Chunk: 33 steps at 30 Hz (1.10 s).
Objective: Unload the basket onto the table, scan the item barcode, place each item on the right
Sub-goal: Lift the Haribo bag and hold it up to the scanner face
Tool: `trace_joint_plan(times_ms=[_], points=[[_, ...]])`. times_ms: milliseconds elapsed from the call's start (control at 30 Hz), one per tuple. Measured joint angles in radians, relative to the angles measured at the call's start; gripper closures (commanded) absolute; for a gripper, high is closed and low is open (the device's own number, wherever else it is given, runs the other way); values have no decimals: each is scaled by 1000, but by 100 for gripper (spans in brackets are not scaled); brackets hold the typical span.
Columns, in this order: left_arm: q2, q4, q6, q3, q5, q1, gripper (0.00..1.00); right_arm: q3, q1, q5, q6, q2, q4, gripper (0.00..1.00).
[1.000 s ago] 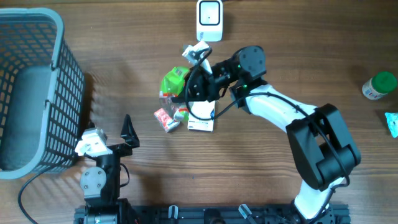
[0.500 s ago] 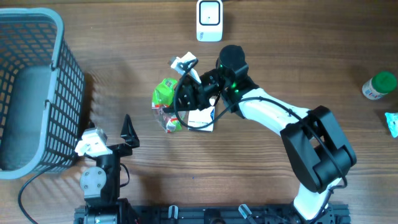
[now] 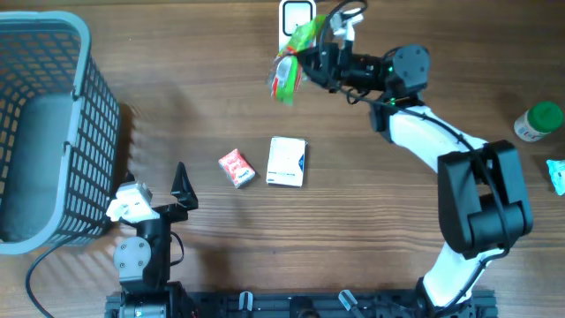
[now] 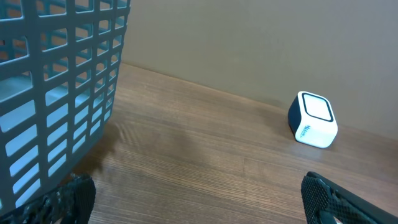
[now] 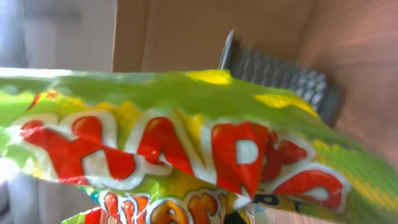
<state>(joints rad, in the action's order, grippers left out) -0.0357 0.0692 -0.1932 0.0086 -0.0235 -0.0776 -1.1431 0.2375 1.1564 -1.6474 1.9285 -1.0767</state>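
Right claw (image 3: 311,60) was clamped on the green snack bag (image 3: 290,62), holding it off the surface (image 3: 371,230), partly over the barcode scanner (image 3: 292,11) and hanging past its near-left corner. In the right wrist view the bag (image 5: 174,155) filled the frame, red lettering up, no barcode readable. Left claw (image 3: 157,194) sat wide, nothing in it, well away from the scanner on the near-left side. White box (image 3: 286,162) and small red packet (image 3: 236,168) lay flat nearer than the scanner, side by side. Grey basket (image 3: 97,132) far left of the scanner, green-capped bottle (image 3: 538,121) far right.
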Motion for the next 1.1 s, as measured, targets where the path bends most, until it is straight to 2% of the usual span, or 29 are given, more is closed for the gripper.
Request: trace_joint_plan(times_ms=[67, 167, 200, 333, 467, 600, 667, 900, 1000, 1100], points=[[0, 0, 0, 0, 0, 0, 0, -2, -19, -30, 63, -26, 210, 95], [0, 0, 0, 0, 0, 0, 0, -7, -30, -103, 244, -98, 650, 95], [0, 0, 0, 0, 0, 0, 0, -5, -29, -167, 344, -142, 836, 95], [0, 0, 0, 0, 0, 0, 0, -3, -15, -470, 557, -288, 1167, 95], [0, 0, 0, 0, 0, 0, 0, -4, 0, -850, 676, -330, 1226, 95], [0, 0, 0, 0, 0, 0, 0, -68, 0, -998, 766, -228, 1238, 95], [0, 0, 0, 0, 0, 0, 0, -181, 8, -1035, 813, -132, 1278, 95], [-1, 0, 0, 0, 0, 0, 0, -794, 87, -1188, 999, 242, 1497, 95], [-1, 0, 0, 0, 0, 0, 0, -921, 115, -1263, 1046, 349, 1479, 95], [-1, 0, 0, 0, 0, 0, 0, -937, 145, -1356, 1091, 409, 1434, 95]])
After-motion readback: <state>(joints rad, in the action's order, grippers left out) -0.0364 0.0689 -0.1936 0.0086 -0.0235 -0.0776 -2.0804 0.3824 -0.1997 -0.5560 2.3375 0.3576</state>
